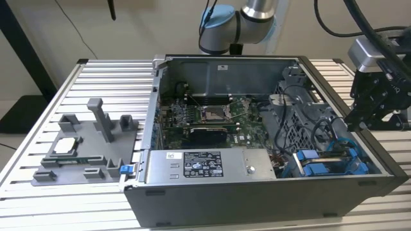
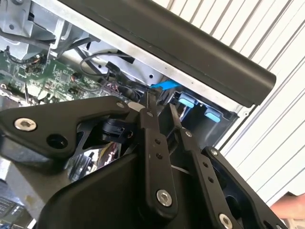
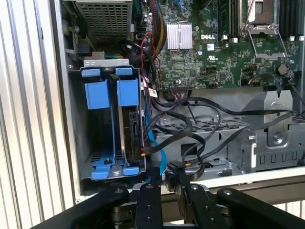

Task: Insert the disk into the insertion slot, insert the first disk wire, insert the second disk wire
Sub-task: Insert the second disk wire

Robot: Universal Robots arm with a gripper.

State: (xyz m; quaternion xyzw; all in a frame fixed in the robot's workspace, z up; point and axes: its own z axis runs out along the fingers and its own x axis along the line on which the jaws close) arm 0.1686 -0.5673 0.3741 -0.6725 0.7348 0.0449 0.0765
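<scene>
The disk (image 3: 132, 138) stands edge-on in its blue frame (image 3: 127, 90) inside the insertion slot (image 3: 78, 124), a grey metal bay in the corner of the open computer case. In the exterior view the disk (image 1: 328, 155) sits low at the case's right end. Black wires (image 3: 190, 143) and a thin blue wire (image 3: 155, 143) loop loosely beside the bay. My gripper (image 3: 167, 183) hangs over the case rim beside the bay, open by a narrow gap with nothing between its fingers (image 2: 150, 119). In the exterior view's right, the gripper (image 1: 355, 126) is above the case's edge.
The motherboard (image 1: 205, 115) fills the case's middle, and the boxed power supply (image 1: 205, 166) sits at the front. A second blue frame (image 3: 97, 93) stands next to the disk. A grey fixture (image 1: 83, 144) with small parts rests on the slatted table (image 1: 109, 77).
</scene>
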